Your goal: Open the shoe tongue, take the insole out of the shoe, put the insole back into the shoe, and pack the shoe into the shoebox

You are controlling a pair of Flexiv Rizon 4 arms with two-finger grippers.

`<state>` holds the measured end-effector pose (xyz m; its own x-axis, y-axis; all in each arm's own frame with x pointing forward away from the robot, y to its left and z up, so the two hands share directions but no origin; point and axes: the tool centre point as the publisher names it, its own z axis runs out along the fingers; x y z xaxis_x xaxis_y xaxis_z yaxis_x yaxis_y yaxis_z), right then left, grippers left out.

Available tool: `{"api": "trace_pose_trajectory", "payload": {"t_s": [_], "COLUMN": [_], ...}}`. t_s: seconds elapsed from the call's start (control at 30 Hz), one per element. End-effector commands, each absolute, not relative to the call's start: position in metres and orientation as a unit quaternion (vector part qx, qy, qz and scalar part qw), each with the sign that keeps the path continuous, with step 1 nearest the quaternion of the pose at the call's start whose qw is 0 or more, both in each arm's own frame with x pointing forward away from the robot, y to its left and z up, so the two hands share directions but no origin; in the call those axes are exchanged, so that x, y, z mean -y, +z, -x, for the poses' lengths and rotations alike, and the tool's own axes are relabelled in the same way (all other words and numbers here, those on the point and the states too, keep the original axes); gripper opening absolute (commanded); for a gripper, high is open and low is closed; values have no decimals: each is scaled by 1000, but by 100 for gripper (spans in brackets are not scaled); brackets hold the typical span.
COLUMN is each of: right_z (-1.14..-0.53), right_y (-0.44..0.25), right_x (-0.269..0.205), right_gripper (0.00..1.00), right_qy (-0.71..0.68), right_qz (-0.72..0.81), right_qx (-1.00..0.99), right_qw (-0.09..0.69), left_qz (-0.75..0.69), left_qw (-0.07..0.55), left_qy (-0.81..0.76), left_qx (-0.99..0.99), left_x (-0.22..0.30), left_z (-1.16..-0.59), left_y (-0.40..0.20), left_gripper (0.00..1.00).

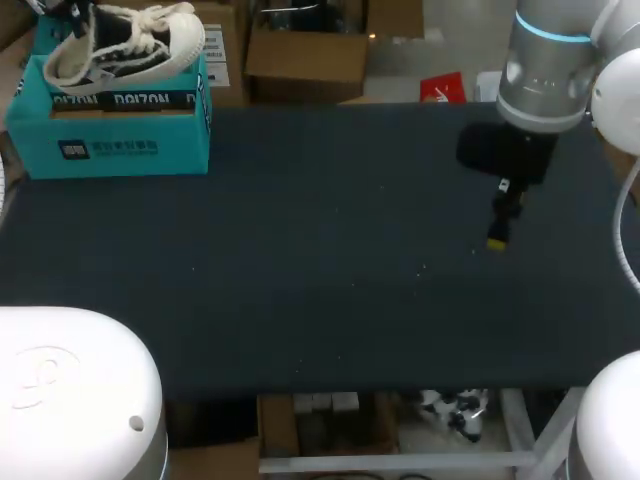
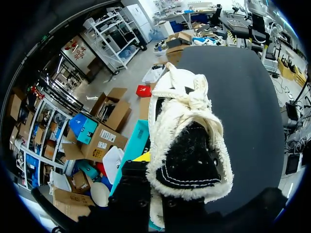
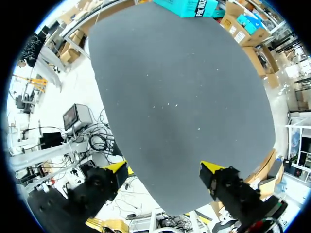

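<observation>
Dark, lightly speckled table (image 1: 320, 300)

Table (image 3: 180, 97): dark matte top, flat. Teal box (image 3: 194, 7) sits on it by the far edge, well to the left of the right hand (image 3: 164, 169). A few pale specks (image 3: 167, 104) on the surface, between hand and box.

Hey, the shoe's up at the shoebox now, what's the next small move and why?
Probably lower the shoe a little so it settles inside the shoebox. It sits tilted at the box's open top, mostly above the rim, not yet packed. The right pincer hangs open over the table, far off, so it can wait.
</observation>
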<state>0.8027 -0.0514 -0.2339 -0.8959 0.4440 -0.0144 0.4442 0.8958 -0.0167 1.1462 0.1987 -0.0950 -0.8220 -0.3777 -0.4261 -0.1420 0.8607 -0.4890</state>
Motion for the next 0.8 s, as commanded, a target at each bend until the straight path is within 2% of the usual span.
{"api": "trace_pose_trajectory", "payload": {"t_s": [0.03,0.2,0.47,0.8], "right_z": [-805,-812,-823,-839], "right_y": [-234,-236,-227,-220], "right_x": [50,48,44,46], "right_gripper": [100,100,100,100], "right_qy": [-10,28,-25,-18], "right_qz": [-204,-76,26,92], "right_qx": [-979,-993,-999,-996], "right_qw": [22,88,41,-6], "left_qz": [132,126,117,100], "left_qw": [223,215,188,166], "left_qy": [-225,-210,-178,-145], "left_qx": [-939,-945,-959,-970], "left_x": [-226,-246,-270,-283], "left_z": [-1194,-1221,-1255,-1274], "left_y": [-93,-116,-160,-198], "left_gripper": [0,0,0,0]}}
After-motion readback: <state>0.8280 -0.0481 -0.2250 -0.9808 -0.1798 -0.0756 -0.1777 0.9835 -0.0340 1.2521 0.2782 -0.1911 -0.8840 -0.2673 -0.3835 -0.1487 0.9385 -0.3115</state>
